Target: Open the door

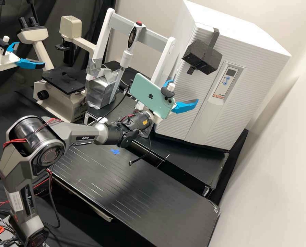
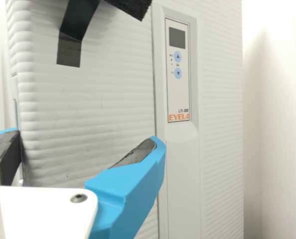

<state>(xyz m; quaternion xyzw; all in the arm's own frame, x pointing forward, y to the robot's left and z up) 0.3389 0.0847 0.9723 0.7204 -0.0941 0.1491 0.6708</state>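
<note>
The claw (image 2: 86, 137) stood wide open, with nothing between its fingers. Directly ahead of it was the door (image 2: 83, 109), the ribbed white front of the cabinet (image 1: 242, 27), which looked shut. One finger (image 2: 130, 181) lay before the door's face; the other finger (image 2: 6, 154) was by its side edge, on the side away from the wall (image 1: 280, 144). Whether either touched, I could not tell.

The likeliest failure was a poor hook on that edge: with the outer finger too shallow, the claw would probably have closed on smooth ribs and slid off. Driven too far forward, it could have pushed the door tighter or shoved the cabinet. The phone (image 1: 149, 96) just behind the claw added bulk that might have knocked the door as it swung.

Above and ahead of the claw, the black block (image 1: 204, 56) jutted from the door, so rising close to the face risked a bump. The panel (image 1: 225, 80) sat farther toward the wall. On the claw's other side, the white frame (image 1: 161, 61) limited sideways room. Behind and below, over the desk (image 1: 125, 185), there was space for backing off, though a loose cable (image 1: 142, 158) hung under the wrist and could have snagged.
</note>
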